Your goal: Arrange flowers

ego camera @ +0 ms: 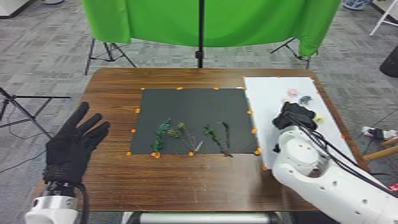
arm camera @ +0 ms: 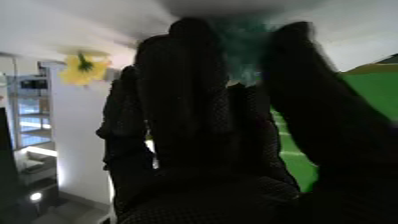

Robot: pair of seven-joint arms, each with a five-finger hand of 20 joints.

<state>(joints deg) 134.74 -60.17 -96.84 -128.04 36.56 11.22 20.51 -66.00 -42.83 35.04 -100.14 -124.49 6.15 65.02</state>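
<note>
In the head view, my right hand (ego camera: 295,118) is over the white board (ego camera: 266,90), just short of a blue-green flower head (ego camera: 306,99). A pink flower head (ego camera: 292,92) lies beside that one, and a yellow flower head (ego camera: 320,119) is right of the hand. Leafy green stems (ego camera: 161,136) lie on the dark mat (ego camera: 187,106). My left hand (ego camera: 71,150) stays open at the table's left edge. In the right wrist view, my right hand (arm camera: 182,105) is open, its fingers and thumb on either side of the blue-green flower (arm camera: 243,47); the yellow flower (arm camera: 83,70) is farther off.
The brown wooden table (ego camera: 200,182) extends around the mat and board. Small orange pieces (ego camera: 138,110) line the edges of both. Behind the table hangs a green cloth (ego camera: 160,22), with a black stand (ego camera: 200,52) in front of it.
</note>
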